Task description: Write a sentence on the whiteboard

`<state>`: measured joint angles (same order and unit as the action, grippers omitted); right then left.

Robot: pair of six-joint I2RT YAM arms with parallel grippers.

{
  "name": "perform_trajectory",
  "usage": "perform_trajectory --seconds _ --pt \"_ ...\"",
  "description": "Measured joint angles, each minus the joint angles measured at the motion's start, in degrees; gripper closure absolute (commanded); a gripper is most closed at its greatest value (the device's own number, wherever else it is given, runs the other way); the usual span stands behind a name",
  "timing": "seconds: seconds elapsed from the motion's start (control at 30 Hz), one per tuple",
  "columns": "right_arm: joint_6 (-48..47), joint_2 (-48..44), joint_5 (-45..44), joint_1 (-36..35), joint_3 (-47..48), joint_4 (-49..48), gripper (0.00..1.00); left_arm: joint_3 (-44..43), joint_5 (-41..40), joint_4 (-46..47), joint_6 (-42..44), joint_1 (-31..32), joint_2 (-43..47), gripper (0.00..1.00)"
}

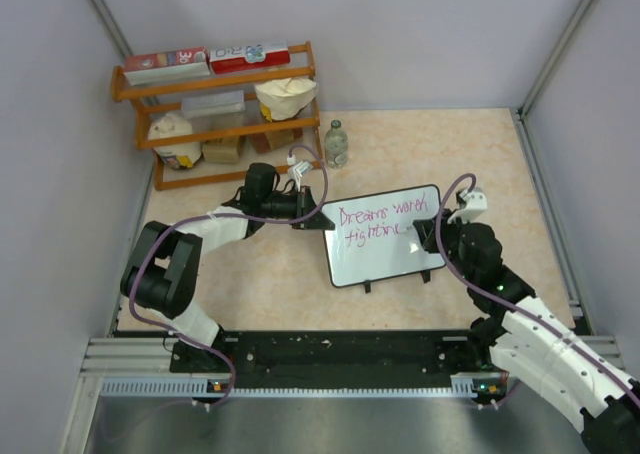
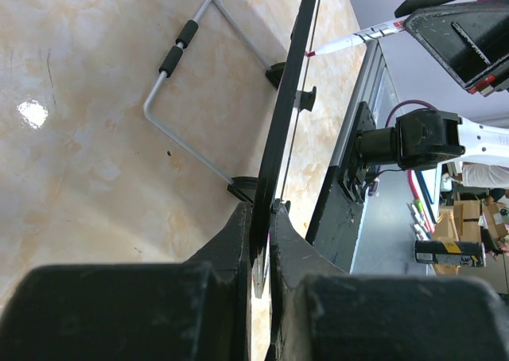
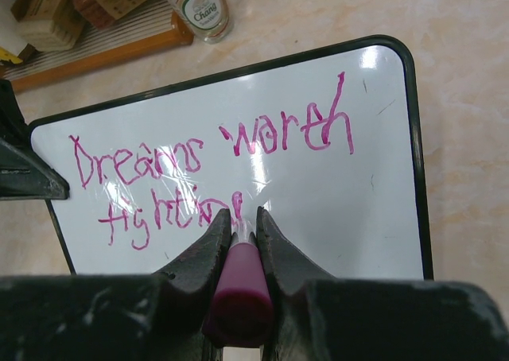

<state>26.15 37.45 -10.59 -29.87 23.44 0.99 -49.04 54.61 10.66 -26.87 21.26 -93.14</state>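
Subject: the sentence (image 3: 199,166), pink, in two lines. "Dreams worth" is above and "fightin…" below. The last letter is unfinished and "for" is not yet written. It covers the upper left of the whiteboard (image 1: 395,259), which stands tilted on its wire stand (image 2: 183,98) mid-table, between the two arms.

State, right gripper (image 3: 238,218): clamped on the marker (image 3: 238,297), with the tip at the end of line two. I cannot tell whether the tip touches the board.

State, left gripper (image 2: 262,226): pinched tight on the board's left edge, bracing it.

Risks (judgement):
- Too much tip pressure could rock the board back on the stand or twist it in the left pinch, which would skew the stroke.
- The marker is held by two fingers only. It may slide under load, leaving faint or broken letters.
- The gripper could pass over fresh ink and smear "fightin".
- The space right of line two looks enough for "g for" only if the letters stay small.

Containers: the shelf (image 1: 220,124) at far left carries two boxes (image 1: 205,59) on top, with a clear tub (image 1: 213,102) and white bags (image 1: 285,96) below. Their contents are hidden. A bottle (image 1: 337,144) stands just right of the shelf, near the board's far edge. Its fill cannot be told.
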Motion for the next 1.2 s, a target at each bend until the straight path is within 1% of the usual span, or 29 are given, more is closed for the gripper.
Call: perform_trajectory --seconds 0.27,0.8,1.2 --pt "0.1 -0.5 -0.5 0.0 -0.3 0.7 1.0 0.0 0.0 0.0 0.0 0.0 0.0 1.0" --pt "0.4 3.7 -2.4 0.0 2.6 -1.2 1.0 0.0 0.0 0.0 0.0 0.0 0.0 1.0" --pt "0.4 2.1 -2.2 0.0 1.8 -0.2 1.0 0.0 0.0 0.0 0.0 0.0 0.0 1.0"
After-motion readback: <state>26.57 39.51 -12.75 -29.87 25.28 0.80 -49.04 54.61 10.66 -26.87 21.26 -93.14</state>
